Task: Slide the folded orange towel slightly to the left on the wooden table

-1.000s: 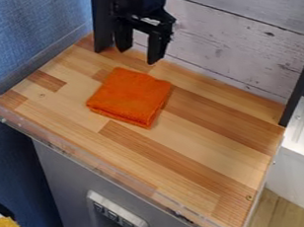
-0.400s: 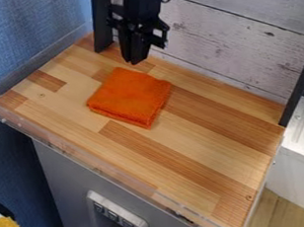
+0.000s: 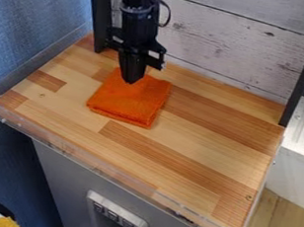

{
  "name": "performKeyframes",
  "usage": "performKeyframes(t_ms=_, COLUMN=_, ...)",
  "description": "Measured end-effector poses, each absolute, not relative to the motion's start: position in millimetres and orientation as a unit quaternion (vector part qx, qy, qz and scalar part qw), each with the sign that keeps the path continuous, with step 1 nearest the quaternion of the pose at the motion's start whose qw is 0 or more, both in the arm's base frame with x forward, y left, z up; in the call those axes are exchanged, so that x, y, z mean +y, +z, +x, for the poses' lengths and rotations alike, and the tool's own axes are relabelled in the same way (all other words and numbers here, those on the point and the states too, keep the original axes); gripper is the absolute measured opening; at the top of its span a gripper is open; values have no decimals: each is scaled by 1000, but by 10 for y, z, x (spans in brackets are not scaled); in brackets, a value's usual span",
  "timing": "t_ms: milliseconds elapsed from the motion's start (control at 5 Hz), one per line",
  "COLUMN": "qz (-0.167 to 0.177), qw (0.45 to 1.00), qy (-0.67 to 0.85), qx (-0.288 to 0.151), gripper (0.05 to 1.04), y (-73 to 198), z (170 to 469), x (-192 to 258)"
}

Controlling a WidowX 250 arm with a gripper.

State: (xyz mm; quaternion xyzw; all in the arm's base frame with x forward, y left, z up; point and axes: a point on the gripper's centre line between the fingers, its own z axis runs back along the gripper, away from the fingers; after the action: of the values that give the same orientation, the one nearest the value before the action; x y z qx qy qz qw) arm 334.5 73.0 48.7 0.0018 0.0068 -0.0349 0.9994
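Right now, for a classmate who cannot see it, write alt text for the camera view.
A closed black robot gripper hangs down over the far part of a folded orange cloth; whether they touch is unclear. The cloth lies on a wooden tabletop before a whitish plank wall.

The one camera looks from above and in front of the table [image 3: 204, 149], slanting steeply down over its near edge toward the plank wall [image 3: 232, 47] behind it. It is near enough that the tabletop takes up most of the view, with the blue wall [image 3: 29, 21] left of the table and the grey panel [image 3: 60, 180] below its near edge.
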Motion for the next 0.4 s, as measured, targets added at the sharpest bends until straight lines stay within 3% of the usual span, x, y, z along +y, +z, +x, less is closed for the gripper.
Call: performKeyframes(t_ms=400, qz=0, qw=1000, qy=-27, qx=7, gripper=59, y=359, z=3326, x=721)
